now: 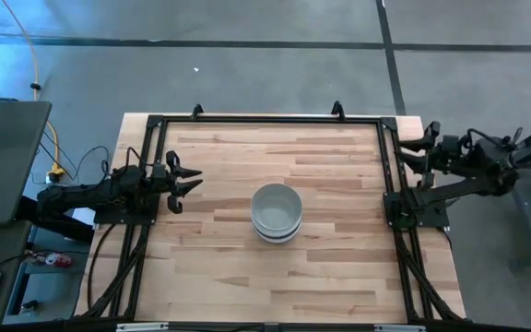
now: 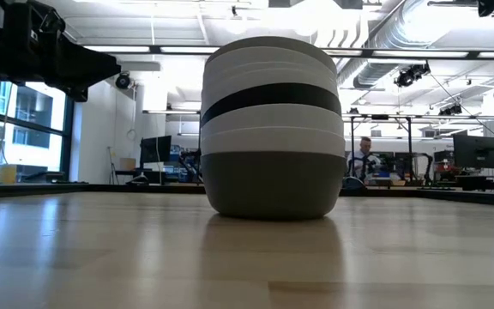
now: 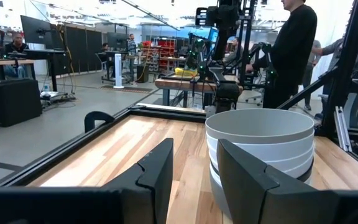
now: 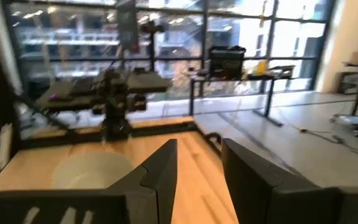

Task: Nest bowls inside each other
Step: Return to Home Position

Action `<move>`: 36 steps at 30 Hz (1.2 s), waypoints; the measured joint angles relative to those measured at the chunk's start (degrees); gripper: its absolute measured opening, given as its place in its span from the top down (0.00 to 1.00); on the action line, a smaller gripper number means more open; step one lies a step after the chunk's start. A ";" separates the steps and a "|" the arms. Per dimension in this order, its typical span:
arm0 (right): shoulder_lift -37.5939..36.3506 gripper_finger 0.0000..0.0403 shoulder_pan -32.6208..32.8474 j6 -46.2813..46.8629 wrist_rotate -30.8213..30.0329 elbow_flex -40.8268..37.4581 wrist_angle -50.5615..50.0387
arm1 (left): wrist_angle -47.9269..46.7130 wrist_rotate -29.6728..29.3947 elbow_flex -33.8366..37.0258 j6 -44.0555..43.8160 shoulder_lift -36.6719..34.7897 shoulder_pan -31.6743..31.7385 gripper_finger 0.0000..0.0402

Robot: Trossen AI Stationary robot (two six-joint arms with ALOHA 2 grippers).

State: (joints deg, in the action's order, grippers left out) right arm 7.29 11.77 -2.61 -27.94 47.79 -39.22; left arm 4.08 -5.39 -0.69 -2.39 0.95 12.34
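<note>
The bowls [image 1: 276, 211] sit nested in one stack at the middle of the counter [image 1: 210, 267]. The left gripper [image 1: 194, 182] hangs at the left edge, fingers open and empty. The right gripper [image 1: 404, 149] is opposite, fingers seemingly parted.

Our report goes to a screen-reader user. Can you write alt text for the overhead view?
One stack of nested bowls stands at the middle of the wooden table. The left gripper is open near the left edge; the right gripper is open by the right edge.
</note>
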 joint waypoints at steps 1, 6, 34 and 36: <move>-0.35 0.71 0.00 0.14 1.27 0.02 -1.23 | 0.00 0.00 0.00 0.00 0.00 0.00 0.72; -2.74 0.71 0.00 -3.24 7.58 -4.87 2.17 | 0.00 0.01 -0.01 0.00 0.00 0.00 0.72; -7.04 0.71 0.02 -18.04 19.66 -39.22 53.46 | -0.11 -1.15 -0.07 -0.48 0.17 0.00 0.72; -7.04 0.71 0.02 -18.04 19.78 -40.61 55.16 | -0.49 -1.16 -0.07 -0.46 0.17 0.00 0.72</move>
State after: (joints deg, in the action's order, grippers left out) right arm 0.25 11.79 -20.64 -8.17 7.18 15.94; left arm 3.58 -6.55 -0.75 -2.86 1.13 12.34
